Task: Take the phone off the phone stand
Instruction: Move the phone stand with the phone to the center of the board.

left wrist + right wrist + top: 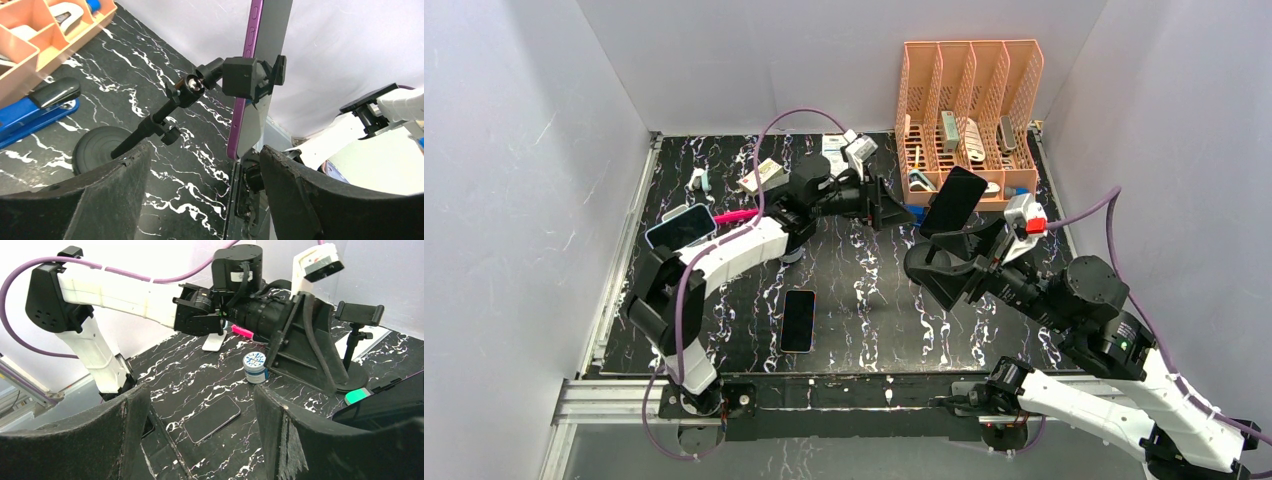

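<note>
Start from the black marble table (864, 300). Look to about 2 o'clock from its middle, just at 6 o'clock of the orange organizer (969, 100), to find the phone stand (192, 85) with the phone (270, 25) clamped in it, upright and a little tilted. Do not confuse it with the second phone (797, 320), lying flat near 7 o'clock on the table.

Find the left gripper (205, 150) at 9 o'clock of the phone, spread wide and holding nothing. Notice the phone's lower end just ahead of the opening, nearer to the fingers' (310, 195) 3 o'clock side in the wrist view. Find the right gripper (200, 390) at about 6 o'clock of the stand, also spread apart and empty.

For a good grasp, probably best to centre the left gripper on the thin purple edge first. Then advance until reaching both flat faces, below the clamp (240, 77) and not on it. Close slowly and squarely, away from the side buttons (251, 30).

Pull along the clamp's open direction, never sideways. Take care with the thin pole (145, 127) and the small round base (95, 147): likely to tip under a crooked pull. If necessary, hold the base down with the right gripper before pulling.
</note>
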You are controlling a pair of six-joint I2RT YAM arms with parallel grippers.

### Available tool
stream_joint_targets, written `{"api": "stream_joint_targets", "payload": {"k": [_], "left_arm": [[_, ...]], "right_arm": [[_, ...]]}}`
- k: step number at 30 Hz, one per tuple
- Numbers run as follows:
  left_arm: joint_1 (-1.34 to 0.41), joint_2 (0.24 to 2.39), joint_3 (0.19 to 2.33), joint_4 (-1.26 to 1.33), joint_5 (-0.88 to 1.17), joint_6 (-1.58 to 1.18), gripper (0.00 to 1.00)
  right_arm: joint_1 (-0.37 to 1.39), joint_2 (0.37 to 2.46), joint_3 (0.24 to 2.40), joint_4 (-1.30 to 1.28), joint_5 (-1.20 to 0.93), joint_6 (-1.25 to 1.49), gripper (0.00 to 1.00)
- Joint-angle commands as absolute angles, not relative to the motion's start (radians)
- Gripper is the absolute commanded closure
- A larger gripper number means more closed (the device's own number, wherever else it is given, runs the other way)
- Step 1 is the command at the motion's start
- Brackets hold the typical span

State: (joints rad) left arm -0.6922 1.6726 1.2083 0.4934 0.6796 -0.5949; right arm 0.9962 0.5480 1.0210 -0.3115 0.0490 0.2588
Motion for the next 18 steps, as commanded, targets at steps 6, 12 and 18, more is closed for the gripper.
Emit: {"api": "stream_joint_targets", "payload": {"k": [6, 12, 18], "left_arm": [[-0.735, 1.758, 1.321, 0.551, 0.798, -0.626, 0.25], [-0.764, 1.785, 1.348, 0.589, 0.812, -0.643, 0.25], [-0.779, 1.815, 1.363, 0.606, 0.814, -0.658, 0.29]], "right_arm": [[0.998, 0.561, 1.072, -0.272, 0.049, 0.259, 0.17], [0.998, 0.552, 1.066, -0.277, 0.047, 0.265, 0.17], [0.998, 0.527, 1.049, -0.289, 0.062, 0.278, 0.17]]}}
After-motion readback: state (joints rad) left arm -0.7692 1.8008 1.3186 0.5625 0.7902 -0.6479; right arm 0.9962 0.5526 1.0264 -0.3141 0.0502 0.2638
